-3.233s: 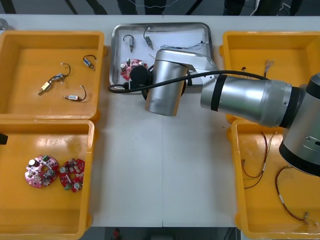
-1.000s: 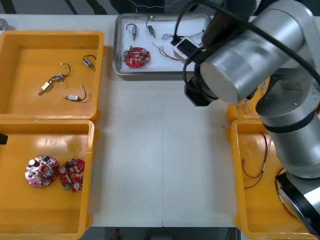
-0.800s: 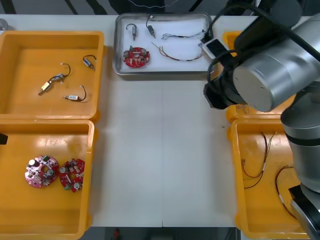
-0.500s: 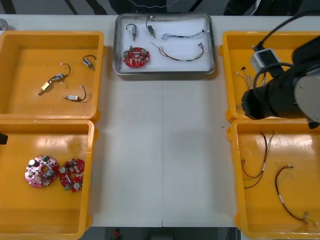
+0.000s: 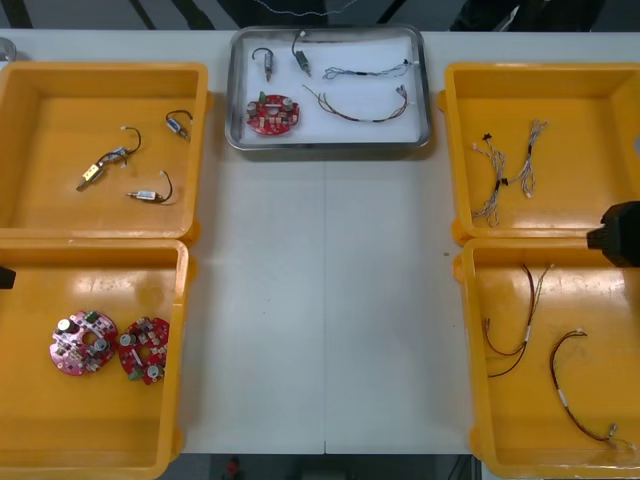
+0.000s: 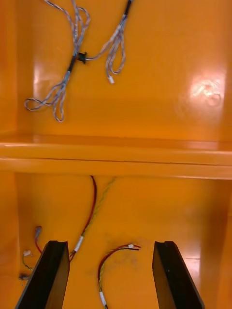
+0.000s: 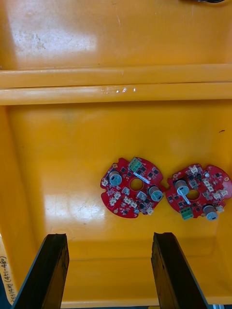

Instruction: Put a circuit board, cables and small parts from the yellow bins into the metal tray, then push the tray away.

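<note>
The metal tray [image 5: 330,146] lies at the table's far middle. It holds a round red circuit board [image 5: 273,113], two small metal parts [image 5: 263,60], a twisted blue and white cable [image 5: 366,70] and a red and yellow cable [image 5: 356,108]. My right arm [image 5: 622,233] shows at the right edge. My right gripper [image 6: 110,251] hangs open over the near right bin's red and yellow cables [image 6: 87,219]. My left gripper [image 7: 109,241] stands open above two red circuit boards [image 7: 135,187] in the near left bin.
The far left yellow bin [image 5: 100,215] holds small metal parts [image 5: 152,194]. The near left bin [image 5: 90,440] has two boards [image 5: 83,342]. Twisted cables [image 5: 508,170] lie in the far right bin [image 5: 452,150], and red and yellow cables [image 5: 520,330] in the near right bin [image 5: 476,400].
The tray has slid a little toward the far edge. My right arm has swung off it, to the right and back, and now sits over the right bins. The left arm has not moved.
</note>
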Available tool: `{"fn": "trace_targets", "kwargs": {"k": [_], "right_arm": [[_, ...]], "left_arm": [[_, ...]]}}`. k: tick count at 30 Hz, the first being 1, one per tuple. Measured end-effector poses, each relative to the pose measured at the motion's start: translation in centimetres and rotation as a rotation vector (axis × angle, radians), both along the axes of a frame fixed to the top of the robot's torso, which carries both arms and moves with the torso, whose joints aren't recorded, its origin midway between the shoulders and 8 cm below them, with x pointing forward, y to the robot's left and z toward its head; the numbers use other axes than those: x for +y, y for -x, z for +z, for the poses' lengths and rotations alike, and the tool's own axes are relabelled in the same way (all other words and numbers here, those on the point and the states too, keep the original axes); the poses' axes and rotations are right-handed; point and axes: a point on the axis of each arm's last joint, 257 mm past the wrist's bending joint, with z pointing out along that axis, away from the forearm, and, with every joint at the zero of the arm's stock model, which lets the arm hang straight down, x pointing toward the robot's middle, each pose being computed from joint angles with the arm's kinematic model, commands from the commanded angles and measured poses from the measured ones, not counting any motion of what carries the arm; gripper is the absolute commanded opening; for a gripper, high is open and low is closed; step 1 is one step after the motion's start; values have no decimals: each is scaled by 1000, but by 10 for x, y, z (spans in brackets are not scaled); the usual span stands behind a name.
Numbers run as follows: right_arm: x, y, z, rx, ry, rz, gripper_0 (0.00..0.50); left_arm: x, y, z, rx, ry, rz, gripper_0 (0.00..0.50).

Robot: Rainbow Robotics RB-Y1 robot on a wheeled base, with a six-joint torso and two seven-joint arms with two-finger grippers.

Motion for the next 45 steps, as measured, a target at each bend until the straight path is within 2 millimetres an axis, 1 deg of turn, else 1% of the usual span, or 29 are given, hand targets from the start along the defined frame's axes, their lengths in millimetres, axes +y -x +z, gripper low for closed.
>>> {"fn": "trace_targets", "kwargs": {"k": [4,9,14,24,30,45], "right_arm": [[-8,9,-11,31,6,-15,500],[-12,20,-26,75,-3,-24,500],[-19,25,-36,106,-22,-43,500],[-25,28,-44,135,-66,-76,500],[-28,28,-46,143,-133,-170,500],[-28,33,-51,158,-139,-167,500]], "left_arm": [[0,0,0,0,0,0,500],[0,0,0,0,0,0,500],[0,0,0,0,0,0,500],[0,0,0,0,0,0,500],[0,0,0,0,0,0,500],[0,0,0,0,0,0,500]]}}
